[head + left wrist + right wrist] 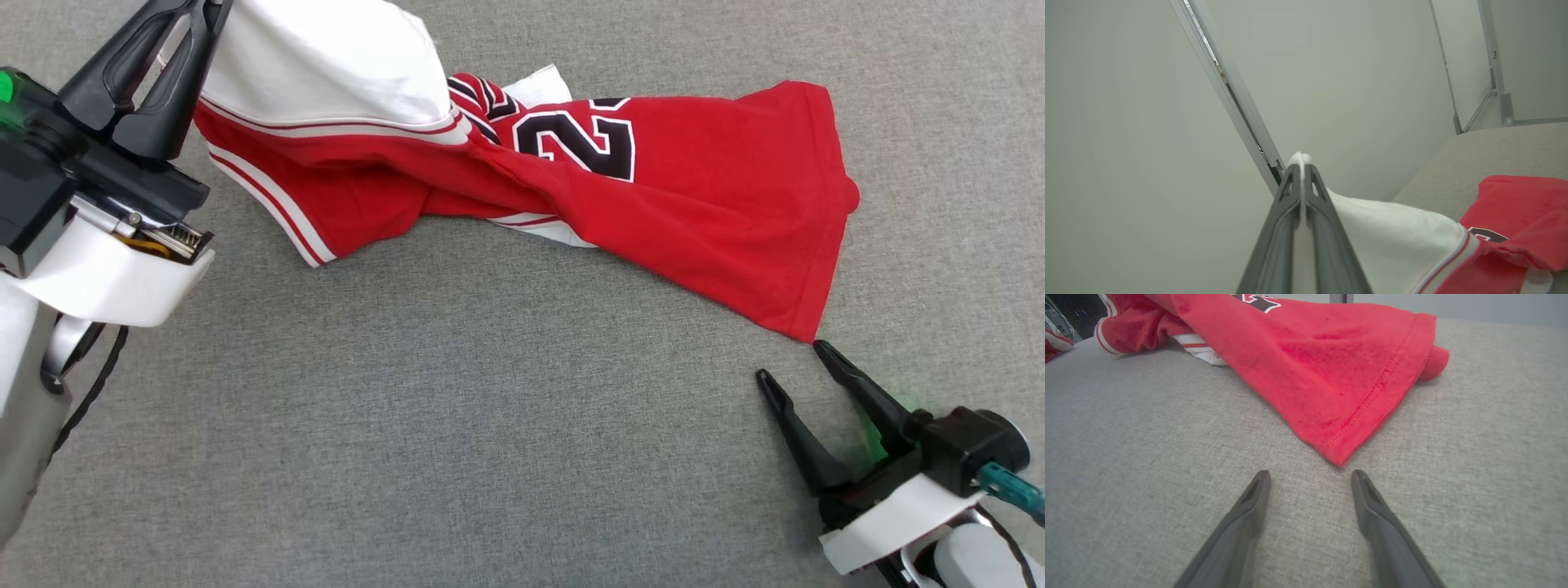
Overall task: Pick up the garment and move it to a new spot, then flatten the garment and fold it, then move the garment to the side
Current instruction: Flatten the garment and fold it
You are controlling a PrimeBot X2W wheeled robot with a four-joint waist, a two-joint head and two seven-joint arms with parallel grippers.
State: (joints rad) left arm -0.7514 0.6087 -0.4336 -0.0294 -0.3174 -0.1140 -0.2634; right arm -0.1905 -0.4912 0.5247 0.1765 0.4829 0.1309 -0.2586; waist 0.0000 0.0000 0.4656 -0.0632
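Note:
The garment (702, 204) is a red jersey with white trim and black numbers, twisted across the grey cloth surface (457, 408). Its white part is lifted at the upper left, where my left gripper (192, 16) is shut on it. In the left wrist view the two fingers pinch a white fold of the garment (1404, 245) at the left gripper's tips (1301, 163). My right gripper (790, 359) stands open at the lower right, just short of the jersey's red hem corner. The right wrist view shows the right gripper (1310, 475) with nothing between its fingers, the garment's corner (1331, 388) lying just ahead.
The grey cloth surface (1147, 457) stretches wide in front and to the left of the jersey. Pale walls and a white frame (1229, 90) stand beyond the surface's far edge.

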